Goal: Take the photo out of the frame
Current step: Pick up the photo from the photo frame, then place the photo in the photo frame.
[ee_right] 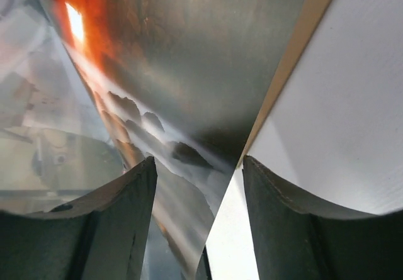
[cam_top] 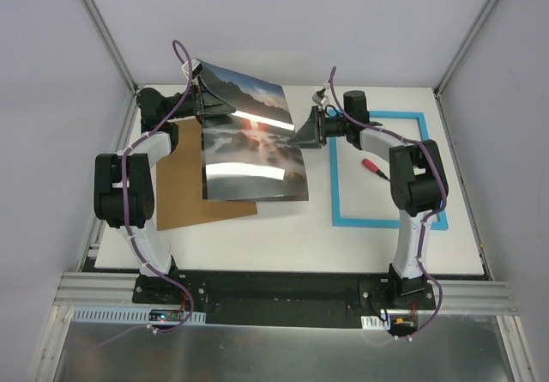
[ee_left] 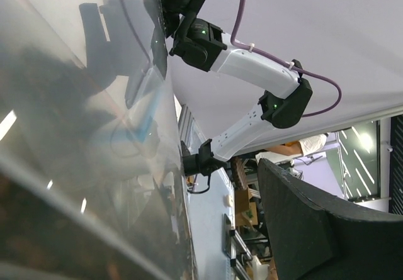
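The photo, a glossy print with an orange glow, is raised off the table and bowed, its near edge also raised. My left gripper is at its far left corner. In the left wrist view the photo fills the left side and one finger stands well apart from it, while the other is hidden behind the print. My right gripper straddles the photo's right edge. Its fingers are open, with the photo's edge between them and a gap on each side. The light-blue frame lies flat at the right.
A plain brown backing board lies on the white table under and to the left of the photo. A red-handled tool lies inside the frame's opening. Enclosure walls and posts ring the table.
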You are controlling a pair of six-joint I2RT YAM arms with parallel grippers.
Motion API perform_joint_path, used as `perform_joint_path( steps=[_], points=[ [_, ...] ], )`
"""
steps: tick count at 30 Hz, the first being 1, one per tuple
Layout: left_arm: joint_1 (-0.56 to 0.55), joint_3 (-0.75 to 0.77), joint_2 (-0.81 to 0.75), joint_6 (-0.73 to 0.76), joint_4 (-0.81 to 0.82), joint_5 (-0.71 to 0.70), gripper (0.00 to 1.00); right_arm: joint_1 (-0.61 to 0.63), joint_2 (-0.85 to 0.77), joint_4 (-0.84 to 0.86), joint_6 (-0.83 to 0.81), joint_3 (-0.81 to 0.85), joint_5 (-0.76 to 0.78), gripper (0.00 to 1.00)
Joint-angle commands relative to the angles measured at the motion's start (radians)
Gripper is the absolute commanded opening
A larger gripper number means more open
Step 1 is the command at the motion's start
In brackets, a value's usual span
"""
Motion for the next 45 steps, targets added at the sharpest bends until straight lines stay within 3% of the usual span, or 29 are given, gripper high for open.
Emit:
perform_joint_path(
  steps=[1, 4, 8, 12, 17, 20, 24, 28, 34, 38, 39, 45],
  points=[
    [0.006, 0.003, -0.055, 0.029, 0.045, -0.019, 0.0, -0.022, -0.039, 0.28, 0.196, -0.025, -0.106, 0.56],
    [0.005, 0.004, -0.054, 0.029, 0.043, -0.016, 0.0, -0.022, -0.048, 0.346, 0.25, -0.039, -0.125, 0.45],
    [0.006, 0.001, -0.051, 0.034, 0.042, -0.017, 0.0, -0.022, -0.054, 0.406, 0.304, -0.048, -0.137, 0.16],
    [0.011, 0.004, -0.054, 0.043, 0.032, -0.013, 0.0, -0.023, -0.058, 0.447, 0.334, -0.054, -0.138, 0.0],
    [0.026, 0.009, -0.04, 0.084, -0.01, -0.002, 0.0, -0.052, -0.065, 0.441, 0.338, -0.054, -0.114, 0.0],
    [0.049, 0.013, -0.023, 0.149, -0.078, 0.015, 0.06, -0.101, -0.096, 0.337, 0.243, -0.051, -0.082, 0.0],
    [0.093, 0.021, 0.029, 0.192, -0.112, 0.032, 0.05, -0.146, -0.16, -0.231, -0.172, 0.018, 0.024, 0.0],
    [0.115, 0.035, 0.084, 0.206, -0.113, 0.05, 0.0, -0.147, -0.196, -0.459, -0.354, 0.041, 0.16, 0.0],
    [0.126, 0.009, 0.172, 0.099, 0.041, 0.053, 0.0, -0.135, -0.18, -0.392, -0.281, 0.007, 0.133, 0.0],
    [0.126, 0.004, 0.19, 0.078, 0.06, 0.053, 0.0, -0.111, -0.171, -0.406, -0.296, 0.018, 0.154, 0.0],
    [0.126, -0.002, 0.187, 0.077, 0.062, 0.05, 0.0, -0.103, -0.171, -0.419, -0.307, 0.026, 0.164, 0.03],
    [0.109, -0.005, 0.152, 0.005, 0.115, 0.039, 0.0, -0.06, -0.142, -0.436, -0.325, 0.059, 0.197, 0.44]
  ],
)
